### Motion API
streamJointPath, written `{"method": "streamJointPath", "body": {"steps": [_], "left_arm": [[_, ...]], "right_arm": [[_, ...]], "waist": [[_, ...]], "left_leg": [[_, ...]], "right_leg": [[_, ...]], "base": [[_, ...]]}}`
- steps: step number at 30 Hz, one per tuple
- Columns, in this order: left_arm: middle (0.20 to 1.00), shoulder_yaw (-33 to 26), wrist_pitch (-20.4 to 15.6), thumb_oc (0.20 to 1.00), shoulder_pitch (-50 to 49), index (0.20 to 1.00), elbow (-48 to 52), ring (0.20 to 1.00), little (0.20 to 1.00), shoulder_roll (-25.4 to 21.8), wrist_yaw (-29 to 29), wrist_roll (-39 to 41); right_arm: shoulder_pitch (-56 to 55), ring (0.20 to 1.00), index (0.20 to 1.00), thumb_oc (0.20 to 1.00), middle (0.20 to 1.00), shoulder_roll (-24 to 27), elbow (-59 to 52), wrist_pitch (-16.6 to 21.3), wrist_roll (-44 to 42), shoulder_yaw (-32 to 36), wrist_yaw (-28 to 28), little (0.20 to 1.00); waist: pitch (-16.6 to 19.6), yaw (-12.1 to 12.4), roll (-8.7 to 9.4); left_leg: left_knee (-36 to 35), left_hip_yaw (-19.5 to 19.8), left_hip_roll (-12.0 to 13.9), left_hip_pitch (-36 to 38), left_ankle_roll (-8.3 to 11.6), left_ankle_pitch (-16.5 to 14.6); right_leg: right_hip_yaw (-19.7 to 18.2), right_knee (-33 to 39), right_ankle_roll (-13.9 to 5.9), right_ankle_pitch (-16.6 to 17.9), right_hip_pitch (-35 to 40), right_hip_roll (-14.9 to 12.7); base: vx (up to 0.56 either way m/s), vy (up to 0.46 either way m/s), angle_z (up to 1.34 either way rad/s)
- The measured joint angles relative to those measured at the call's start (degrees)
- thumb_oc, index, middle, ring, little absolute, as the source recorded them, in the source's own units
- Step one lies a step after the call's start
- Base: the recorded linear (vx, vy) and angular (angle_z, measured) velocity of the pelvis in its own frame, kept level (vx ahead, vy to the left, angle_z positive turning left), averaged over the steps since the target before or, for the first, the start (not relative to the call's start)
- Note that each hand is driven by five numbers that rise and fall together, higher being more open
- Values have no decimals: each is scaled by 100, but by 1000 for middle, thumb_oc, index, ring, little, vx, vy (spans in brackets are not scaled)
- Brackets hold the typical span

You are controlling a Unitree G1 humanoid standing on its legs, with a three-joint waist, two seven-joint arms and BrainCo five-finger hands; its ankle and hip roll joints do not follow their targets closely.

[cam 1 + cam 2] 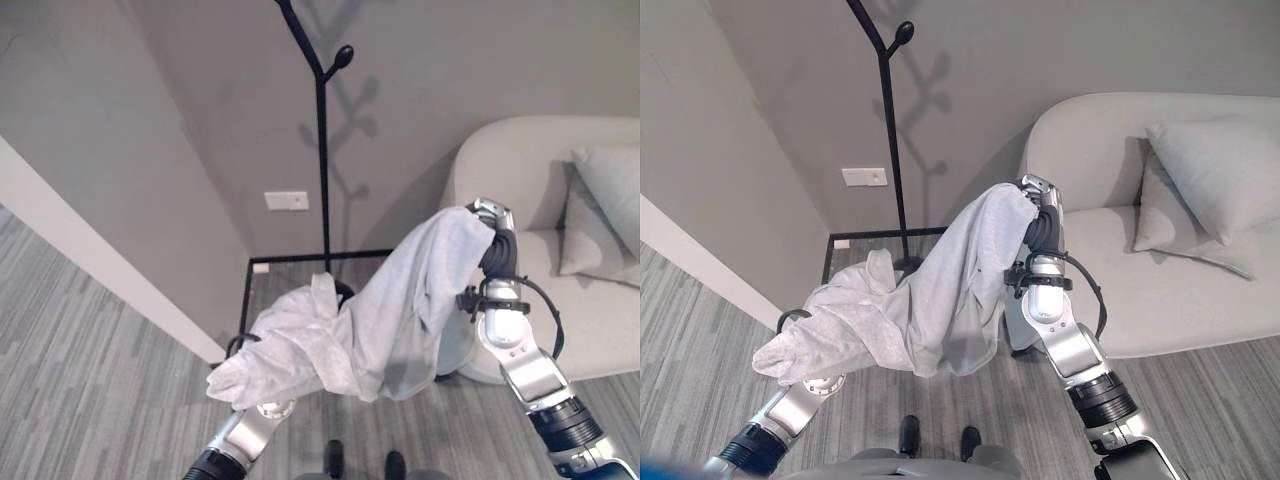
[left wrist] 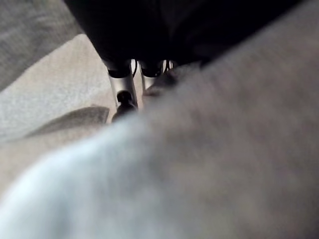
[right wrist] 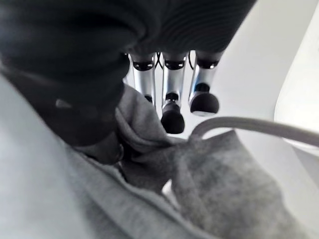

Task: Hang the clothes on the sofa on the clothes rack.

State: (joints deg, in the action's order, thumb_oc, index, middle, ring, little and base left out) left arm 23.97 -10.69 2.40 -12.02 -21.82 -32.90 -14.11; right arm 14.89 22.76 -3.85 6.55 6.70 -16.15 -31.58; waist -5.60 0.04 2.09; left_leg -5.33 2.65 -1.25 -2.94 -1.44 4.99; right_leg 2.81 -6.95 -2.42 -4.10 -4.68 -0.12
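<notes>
The garment (image 1: 370, 320) is a light grey, soft knit piece, heavily creased, held in the air between the 2 hands and clear of the floor (image 1: 90, 340). It hangs as a slack span: the high end sits at the right hand (image 1: 492, 222), the low end bunches in thick folds over the left hand (image 2: 124, 94), and a loose flap droops from the middle.

Right hand: raised in front of the sofa (image 1: 530, 170), near its front edge. The cloth is draped over the top of the hand and runs down along the wrist side. In the right wrist view the fingers (image 3: 172, 112) are curled, with a bunched fold of the cloth gathered against the palm beneath them; the hand is clamped on the garment.

Left hand: low, near the robot's own left side. The cloth lies over it and hides most of it. In the left wrist view only the bases of the fingers are visible above the fabric; whether they are apart or closed on the cloth cannot be determined.

The clothes rack (image 1: 322, 150) is a black pole with branching knobbed pegs, upright on a round black base beside the wall (image 1: 120, 150). It stands beyond the garment; contact between the 2 cannot be judged.

A grey cushion (image 1: 1215, 170) lies on the sofa seat, toward its far end.
</notes>
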Motion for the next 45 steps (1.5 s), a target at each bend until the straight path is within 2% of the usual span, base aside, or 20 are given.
{"method": "streamJointPath", "body": {"steps": [2, 3, 6, 8, 10, 12, 16, 20, 23, 24, 25, 28, 30, 31, 32, 35, 38, 42, 44, 45], "left_arm": [[200, -2, 0, 200, 11, 200, 3, 200, 200, 6, -1, 14], [200, -2, -2, 200, 46, 200, 5, 200, 200, 45, -5, 51], [200, -16, -8, 200, 154, 200, 7, 200, 200, 32, -11, 53], [200, -7, -30, 200, 250, 200, 1, 200, 200, 59, -27, 56], [200, 2, -47, 200, 242, 200, -14, 200, 200, 64, -22, 63], [200, -3, -49, 200, 233, 200, 27, 200, 200, 59, 9, 181], [200, 25, -49, 200, 277, 200, 28, 200, 200, 78, -8, 272], [200, 39, -48, 200, 256, 200, -35, 200, 200, 88, -12, 277], [200, 44, -52, 200, 216, 200, -35, 200, 200, 84, -18, 276], [200, 47, -50, 200, 275, 200, 7, 200, 200, -18, -14, 274], [200, 67, -49, 200, 490, 200, 16, 200, 200, -154, -11, 265], [200, 31, -50, 200, 816, 200, 53, 200, 200, -327, -59, 262], [200, 32, -49, 200, 915, 200, 57, 200, 200, -407, -65, 259], [200, 39, -48, 200, 893, 200, 63, 200, 200, -519, -67, 250], [200, 34, -47, 200, 858, 200, 65, 200, 200, -555, -67, 233], [200, -85, -46, 200, 690, 200, 196, 200, 200, -588, -78, 152], [200, -310, -60, 200, 516, 200, 349, 200, 200, -589, -137, 27], [200, -455, -79, 200, 597, 200, 28, 200, 200, -599, -229, -67], [200, -387, -79, 200, 591, 200, 21, 200, 200, -588, -210, -77], [200, -505, -89, 200, 364, 200, 170, 200, 200, -514, -173, -80]], "right_arm": [[0, 200, 200, 200, 200, 0, -1, 2, 6, -5, 27, 200], [4, 200, 200, 200, 200, 4, -9, 4, 11, -13, 61, 200], [55, 200, 200, 200, 200, 7, -9, 8, 13, -15, 85, 200], [123, 200, 200, 200, 200, 36, -9, 17, 14, -22, 80, 200], [152, 200, 200, 200, 200, 45, 5, 29, 15, -27, 76, 200], [118, 200, 200, 200, 200, 81, -28, 41, 15, -24, 66, 200], [280, 200, 200, 200, 200, 96, 18, 120, 13, -60, -69, 200], [303, 200, 200, 200, 200, 107, 64, 117, 14, -97, -72, 200], [280, 200, 200, 200, 200, 125, -45, 123, 16, -169, -69, 200], [196, 200, 200, 200, 200, 91, -83, 120, 19, -221, -48, 200], [96, 200, 200, 200, 200, 147, -159, 112, 24, -203, -40, 200], [76, 200, 200, 200, 200, 103, -221, 109, 91, -169, -35, 200], [82, 200, 200, 200, 200, 98, -221, 107, 204, -157, -31, 200], [76, 200, 200, 200, 200, 56, -223, 83, 241, -67, -24, 200], [46, 200, 200, 200, 200, 50, -223, 62, 245, 7, -35, 200], [60, 200, 200, 200, 200, 36, -234, 13, 314, 193, -85, 200], [66, 200, 200, 200, 200, 96, -385, 9, 480, 341, -208, 200], [68, 200, 200, 200, 200, 131, -540, 33, 695, 450, -486, 200], [23, 200, 200, 200, 200, 135, -581, 42, 698, 474, -550, 200], [-152, 200, 200, 200, 200, 146, -781, 49, 720, 560, -573, 200]], "waist": [[-4, -10, 7], [-29, -11, 26], [-168, 10, 188], [-288, 74, 298], [-360, 97, 341], [-410, 92, 421], [-441, 197, 353], [-541, 186, 163], [-453, 202, 28], [-403, 151, 174], [-362, 12, 247], [-334, 41, 232], [-333, 42, 226], [-339, 104, 190], [-337, 96, 165], [-286, 87, 64], [-221, 26, -4], [-184, -199, -77], [-120, -364, 79], [-37, -395, 181]], "left_leg": [[124, 11, 11, -22, 98, -82], [576, 37, 1, -157, 315, -251], [1483, 21, -151, -559, 352, -248], [2508, -21, -192, -1150, 635, -60], [2963, -166, -69, -1463, 550, -139], [2538, -575, 280, -1474, 342, -276], [255, 101, 459, -1274, 391, -196], [-26, 112, 503, -1377, 298, -129], [457, 89, 433, -1227, 231, -87], [566, -216, 188, -1145, 236, 453], [527, -317, -92, -1098, -2, 321], [511, -419, -343, -920, -322, 95], [498, -453, -430, -786, -462, -9], [371, -539, -458, -475, -575, -99], [352, -557, -472, -332, -653, -157], [283, -630, -482, 27, -722, -294], [50, -511, -433, 215, -601, -365], [41, -261, -175, 215, -367, -364], [5, -66, -408, 363, -355, -367], [1, 99, -610, 577, -276, -459]], "right_leg": [[16, -126, 46, -124, -12, 15], [0, -316, 192, -307, -14, 26], [13, -467, 312, -453, -19, -86], [1, -491, 404, -478, 1, -134], [95, -361, 529, -429, 119, -168], [334, 75, 580, -263, 377, -147], [51, 446, 515, -61, 454, -33], [-261, 981, 237, -190, 1162, -53], [-729, 967, 12, -451, 1399, -216], [-962, 683, -256, -688, 1355, -519], [-957, 358, -262, -686, 1203, -800], [-1004, -394, -469, -735, 865, -1079], [-1026, -643, -602, -618, 784, -1132], [-1077, -1865, -780, -475, 331, -1163], [-1062, -2244, -772, -472, 180, -1205], [-617, -2332, -788, -459, -63, -1562], [-575, -1858, -829, -531, -371, -1306], [-1134, -878, -603, -371, -1131, 155], [-1142, -179, -401, 165, -1144, 182], [-1126, 28, -124, 761, -956, -4]], "base": [[205, -39, 9], [116, -43, 15], [75, -40, 21], [248, -45, 22], [215, 10, 15], [261, 105, 20], [246, 126, -18], [422, 277, -48], [307, 237, -95], [337, 295, -74], [334, 296, -41], [196, 213, -10], [223, 227, -17], [223, 171, -24], [251, 162, -25], [186, 57, -11], [177, 3, -3], [113, -22, 30], [104, -87, 87], [115, -101, 61]]}}
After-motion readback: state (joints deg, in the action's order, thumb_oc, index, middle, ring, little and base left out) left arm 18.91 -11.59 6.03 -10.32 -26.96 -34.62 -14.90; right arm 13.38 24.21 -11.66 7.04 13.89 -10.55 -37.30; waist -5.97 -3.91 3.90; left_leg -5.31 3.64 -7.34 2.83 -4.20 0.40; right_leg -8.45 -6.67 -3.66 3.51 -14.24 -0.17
